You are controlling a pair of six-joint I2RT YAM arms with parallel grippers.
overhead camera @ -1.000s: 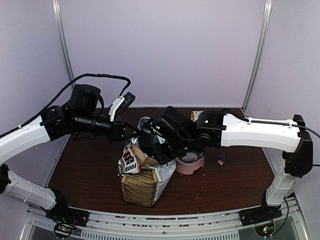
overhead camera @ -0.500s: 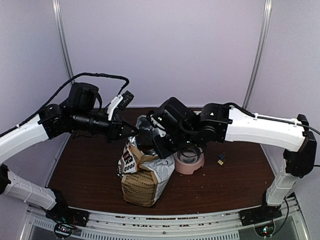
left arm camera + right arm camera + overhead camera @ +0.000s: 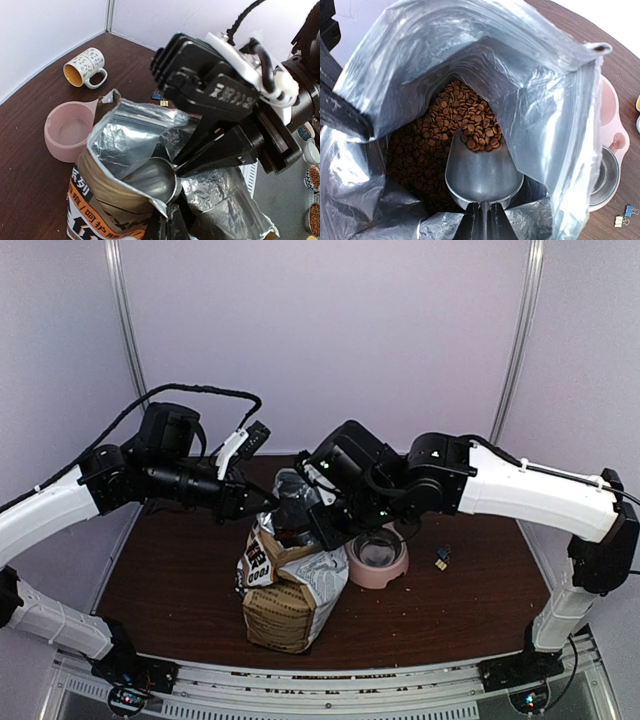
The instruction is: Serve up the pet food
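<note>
Foil-lined bag (image 3: 545, 100) fills the right wrist view, with pet food (image 3: 470, 120) heaped mid-frame and some on the scoop (image 3: 482, 175). Right gripper (image 3: 482, 225) pinches the scoop's handle; left gripper (image 3: 167, 222) is clamped on the bag's rim.

an opened foil-lined bag (image 3: 288, 592) stood on the table (image 3: 450, 610), a metal scoop (image 3: 482, 172) inside, a pink bowl (image 3: 380, 565) just beside.

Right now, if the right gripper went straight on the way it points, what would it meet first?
The pet food: the scoop held by the right gripper points down into the open bag, its lip at the kibble heap. Depth is hard to judge.
</note>
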